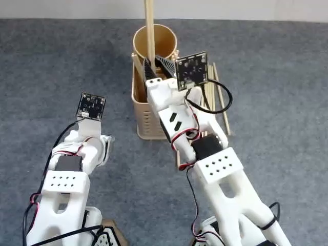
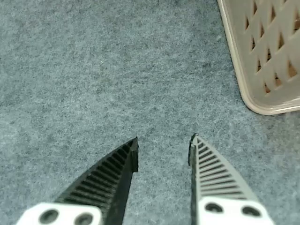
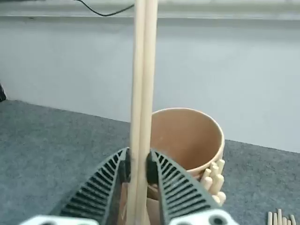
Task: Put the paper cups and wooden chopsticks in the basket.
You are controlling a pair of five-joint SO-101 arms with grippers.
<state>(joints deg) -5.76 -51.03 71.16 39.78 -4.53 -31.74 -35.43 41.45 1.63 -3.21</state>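
free: carpet (image 1: 61, 61) beside basket (image 1: 146, 120) | blocked: basket's far end, paper cups (image 1: 166, 41)

One slatted beige plastic basket (image 1: 146, 123) and a stack of brown paper cups (image 1: 164, 38) are seen. Two pale wooden chopsticks (image 3: 143, 70) are held upright. Several more chopsticks (image 1: 226, 123) are seen on the grey worktop (image 1: 61, 61), their exact number unclear.
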